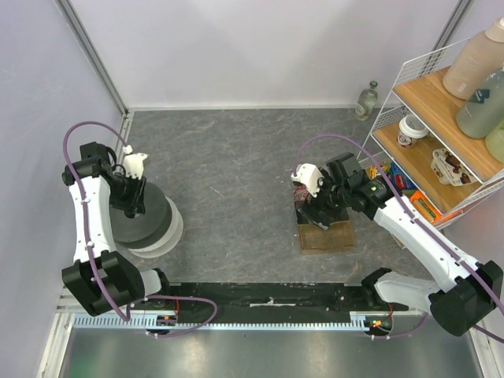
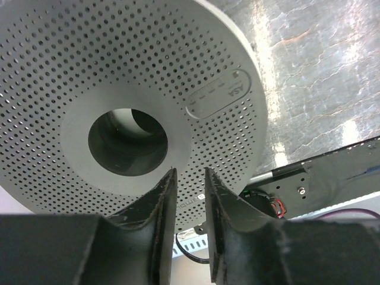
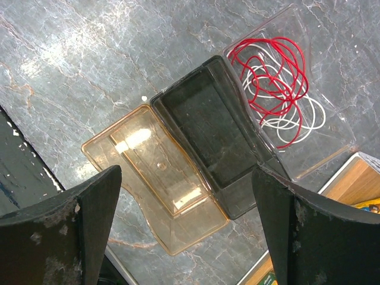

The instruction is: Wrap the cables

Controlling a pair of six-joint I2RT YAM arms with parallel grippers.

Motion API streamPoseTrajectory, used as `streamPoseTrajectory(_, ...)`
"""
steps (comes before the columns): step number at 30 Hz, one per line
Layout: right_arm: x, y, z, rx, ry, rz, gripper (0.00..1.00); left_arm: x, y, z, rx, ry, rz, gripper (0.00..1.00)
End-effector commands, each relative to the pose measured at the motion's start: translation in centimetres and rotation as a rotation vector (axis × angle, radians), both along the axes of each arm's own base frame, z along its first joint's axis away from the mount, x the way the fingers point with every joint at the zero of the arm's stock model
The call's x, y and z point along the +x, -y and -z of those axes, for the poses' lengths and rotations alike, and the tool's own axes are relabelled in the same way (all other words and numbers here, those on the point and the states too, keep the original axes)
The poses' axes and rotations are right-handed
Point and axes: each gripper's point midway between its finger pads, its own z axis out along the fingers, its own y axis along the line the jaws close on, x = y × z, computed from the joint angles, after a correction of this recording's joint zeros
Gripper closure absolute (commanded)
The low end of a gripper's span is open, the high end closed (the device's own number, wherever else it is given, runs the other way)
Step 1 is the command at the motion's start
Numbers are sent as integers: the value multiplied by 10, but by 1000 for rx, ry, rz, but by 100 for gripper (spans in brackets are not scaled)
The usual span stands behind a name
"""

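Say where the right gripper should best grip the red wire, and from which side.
Likely the dense red wire loops away from the white wire, from straight above: the bundle lies flat in a walled clear tray.

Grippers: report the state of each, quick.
Left gripper: jaws nearly together with a narrow gap, holding nothing, above the grey perforated round spool.
Right gripper: wide open, holding nothing.
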Motion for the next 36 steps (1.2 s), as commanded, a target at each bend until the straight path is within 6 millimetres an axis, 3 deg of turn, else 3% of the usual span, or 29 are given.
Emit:
streamPoseTrajectory(1, 2, -7, -12, 29, 9, -20, 2, 6, -13, 10, 33, 21, 18, 77)
streamPoseTrajectory(12, 0, -6, -5, 20, -14, -22, 2, 22, -40, 32, 143, 30, -17, 94)
streamPoseTrajectory(18, 0, -6, -6, 16, -12, -21, 2, 16, -35, 52, 123, 14, 31, 93)
streamPoseTrajectory(23, 0, -5, -3, 10, -19, -18, 2, 20, -22, 57, 67, 58, 66, 75)
streamPoseTrajectory(26, 0, -5, -4, 11, -19, -17, 2, 20, -14, 51, 30, 79, 78, 50)
streamPoseTrajectory(29, 1, -4, -3, 9, -18, -11, 2, 18, -3, 39, -13, 101, 103, 40)
streamPoseTrajectory(36, 2, -5, -2, 4, -24, -12, 2, 20, 16, 23, -86, 104, 122, 36)
